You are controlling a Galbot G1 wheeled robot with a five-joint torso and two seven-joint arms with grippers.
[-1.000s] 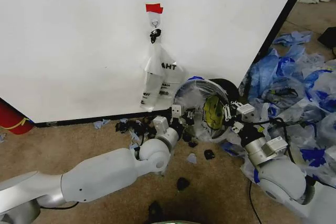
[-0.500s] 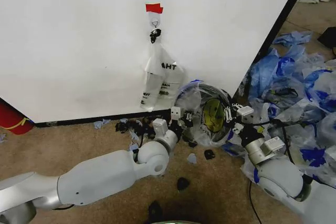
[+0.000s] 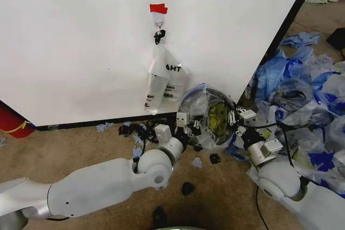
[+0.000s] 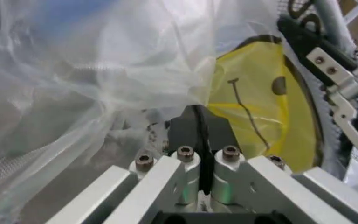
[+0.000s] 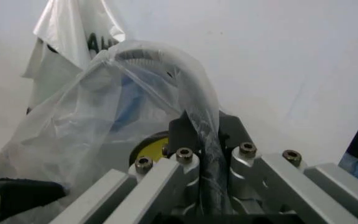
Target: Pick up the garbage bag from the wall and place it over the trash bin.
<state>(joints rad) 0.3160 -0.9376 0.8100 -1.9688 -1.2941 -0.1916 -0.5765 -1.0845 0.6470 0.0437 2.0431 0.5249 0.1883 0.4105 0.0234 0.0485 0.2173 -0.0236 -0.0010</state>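
The garbage bag (image 3: 207, 112), thin clear-white film with a yellow smiley face (image 4: 260, 107) and blue patches, is stretched over the small black trash bin (image 3: 226, 99) at the foot of the wall (image 3: 81, 41). My left gripper (image 3: 188, 124) is shut on nothing, its fingertips against the film inside the bin's mouth. My right gripper (image 3: 236, 118) is on the bag's right side. There it is shut (image 5: 201, 123) on film wrapped round the bin's dark rim (image 5: 206, 140). A narrower white bag (image 3: 161, 74) with black lettering hangs from the hook (image 3: 158, 23) under the red tape (image 3: 158, 8).
A heap of blue and white plastic bags (image 3: 302, 90) covers the floor to the right, past the wall's black edge trim (image 3: 285, 30). A red cylinder (image 3: 11, 119) stands at the far left. Dark scraps (image 3: 187, 188) litter the carpet near my arms.
Both arms have moved slightly, the left gripper up and the right one down, the grippers a little closer together. The bag now covers more of the bin, hiding the black part seen behind it before.
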